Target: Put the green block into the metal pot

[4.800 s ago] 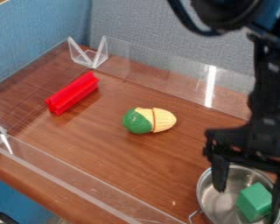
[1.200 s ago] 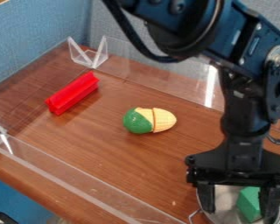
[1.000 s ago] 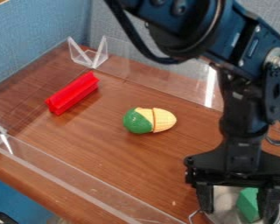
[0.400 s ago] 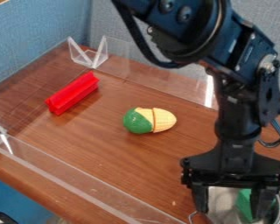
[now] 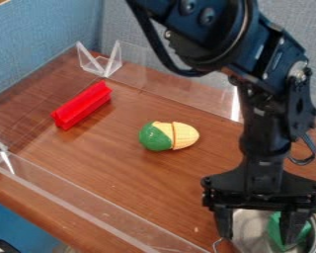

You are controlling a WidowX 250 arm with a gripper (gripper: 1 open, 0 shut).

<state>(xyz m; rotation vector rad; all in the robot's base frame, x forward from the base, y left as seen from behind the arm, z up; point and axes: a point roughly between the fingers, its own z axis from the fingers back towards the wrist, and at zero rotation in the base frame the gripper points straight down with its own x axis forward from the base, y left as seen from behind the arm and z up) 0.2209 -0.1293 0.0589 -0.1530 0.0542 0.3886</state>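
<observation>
The metal pot (image 5: 249, 235) sits at the bottom right corner of the wooden table, cut off by the frame edge. The green block (image 5: 298, 235) lies inside it; only a sliver shows beside the right finger. My gripper (image 5: 263, 215) hangs straight over the pot, open, its two black fingers (image 5: 217, 206) spread apart and holding nothing. The arm hides much of the pot and block.
A long red block (image 5: 82, 104) lies at the back left. A green-and-yellow toy vegetable (image 5: 168, 135) lies mid-table. Clear plastic walls (image 5: 188, 74) fence the table, with a clear stand (image 5: 100, 59) in the back corner.
The arm has shifted a little left over the pot and now covers more of the green block. The block stays in the pot; the gripper stays open.
</observation>
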